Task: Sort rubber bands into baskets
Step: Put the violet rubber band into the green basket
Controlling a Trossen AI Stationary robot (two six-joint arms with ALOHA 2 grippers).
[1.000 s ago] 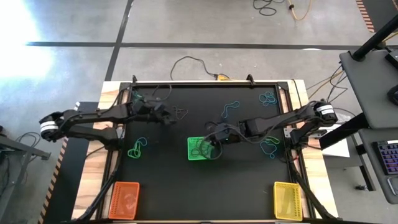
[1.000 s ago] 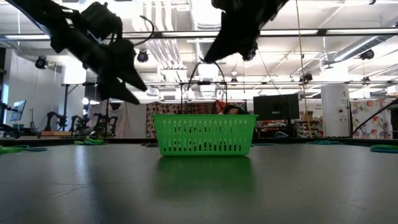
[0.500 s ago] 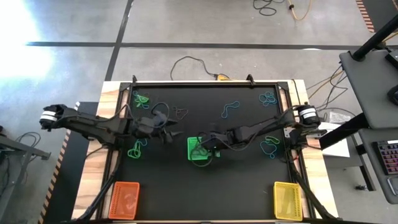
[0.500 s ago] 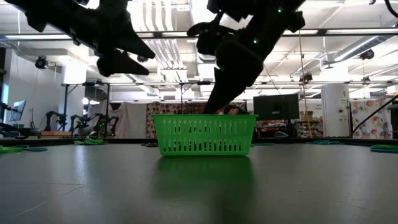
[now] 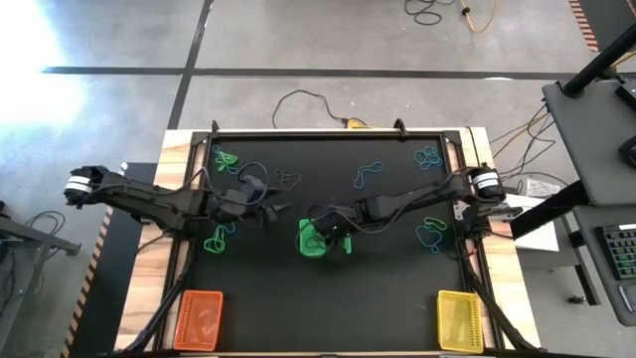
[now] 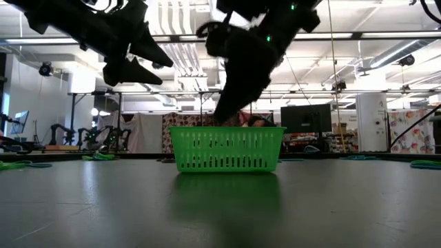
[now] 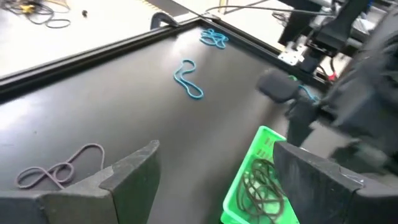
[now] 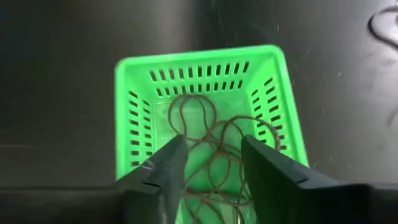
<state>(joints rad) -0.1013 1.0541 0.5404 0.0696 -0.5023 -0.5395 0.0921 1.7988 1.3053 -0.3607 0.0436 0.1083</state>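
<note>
The orange basket (image 5: 198, 319) sits at the table's near left corner with bare black mat around it. Green rubber bands (image 5: 216, 240) lie just beside the left gripper (image 5: 281, 209), which hovers above the mat with its fingers spread wide. In the centre, the green basket (image 5: 311, 239), ribbed mesh plastic, holds thin brownish loops (image 8: 214, 155); the right gripper (image 5: 323, 228) hangs directly over it, fingers (image 8: 163, 168) parted with nothing clamped. Blue rubber bands (image 5: 368, 174) lie on the far mat. The yellow basket (image 5: 458, 320) occupies the near right corner.
</note>
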